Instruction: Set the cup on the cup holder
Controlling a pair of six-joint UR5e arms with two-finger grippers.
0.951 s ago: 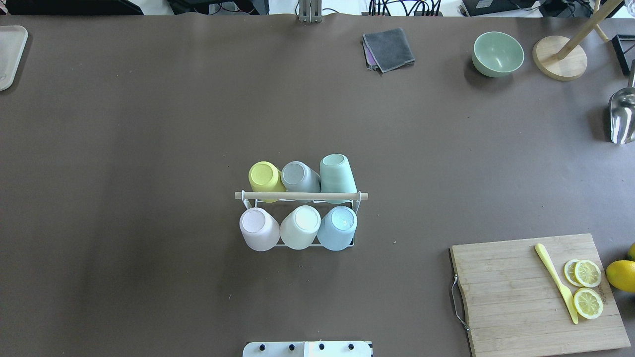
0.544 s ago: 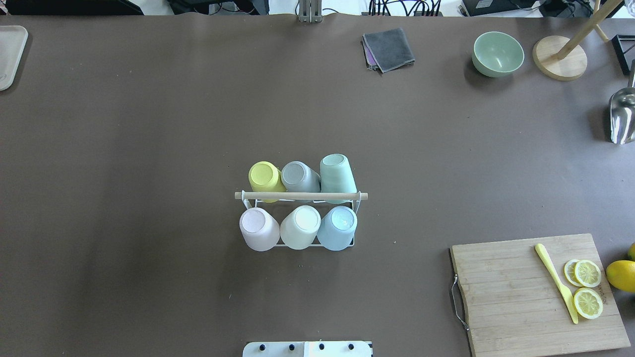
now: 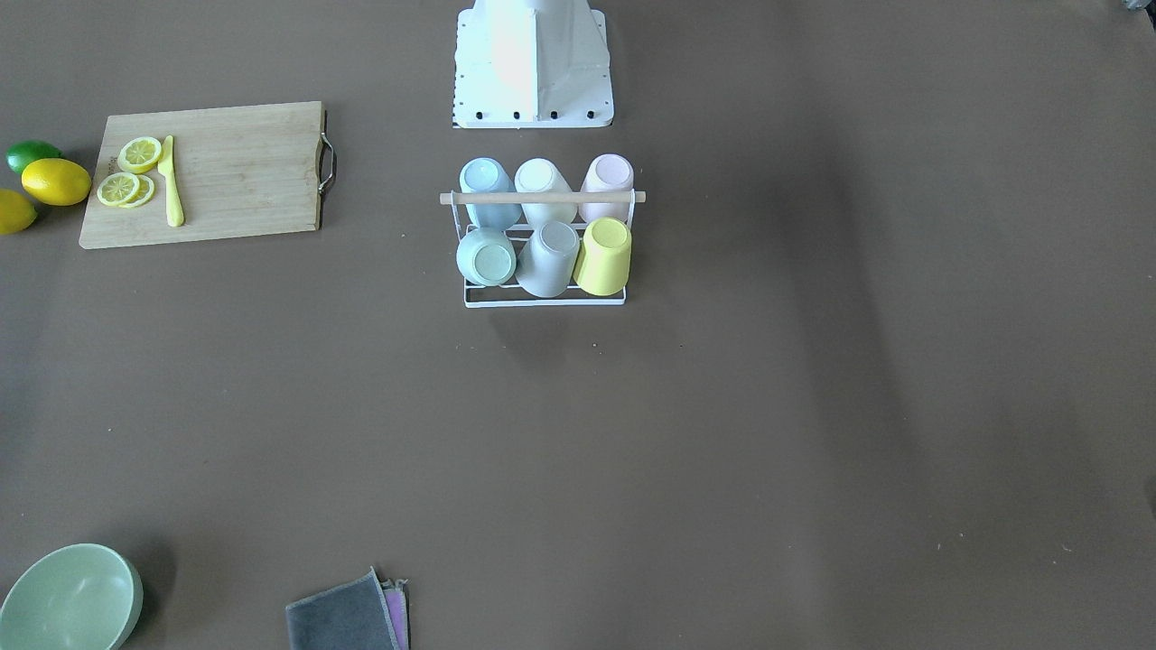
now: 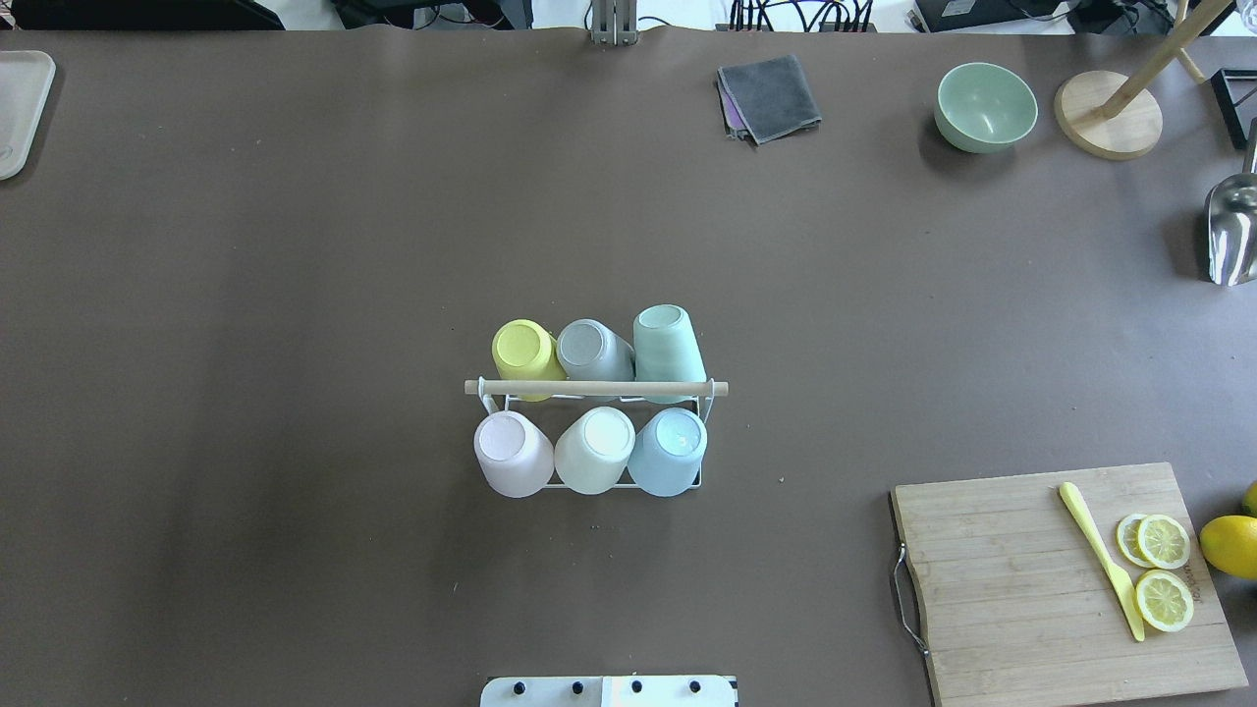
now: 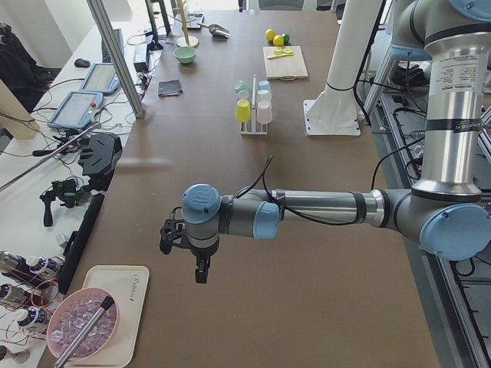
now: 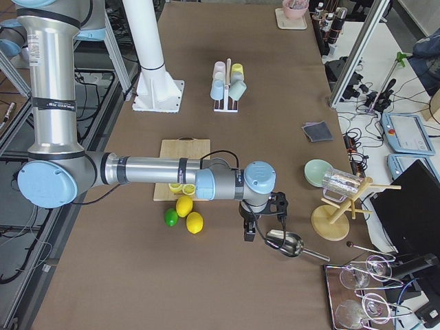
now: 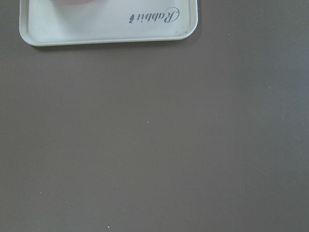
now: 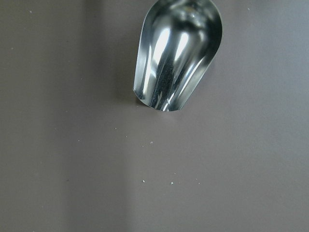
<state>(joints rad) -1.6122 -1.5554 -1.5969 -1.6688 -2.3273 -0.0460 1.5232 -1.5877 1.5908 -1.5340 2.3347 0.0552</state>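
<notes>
The cup holder [image 4: 595, 388], a white wire rack with a wooden rod on top, stands at the table's middle; it also shows in the front view [image 3: 542, 298]. Several cups sit upside down on it, among them a yellow cup [image 4: 523, 352], a mint cup [image 4: 668, 342] and a pink cup [image 4: 509, 450]. My left gripper [image 5: 201, 272] hangs far off at the table's left end and shows only in the left side view. My right gripper [image 6: 249, 234] hangs at the right end over a metal scoop [image 8: 176, 53]. I cannot tell whether either is open or shut.
A cutting board [image 4: 1021, 589] with lemon slices and a yellow knife lies front right. A green bowl [image 4: 985, 106], a grey cloth [image 4: 769, 96] and a wooden stand [image 4: 1108, 113] are at the back right. A white tray [image 7: 108, 21] lies at the left end.
</notes>
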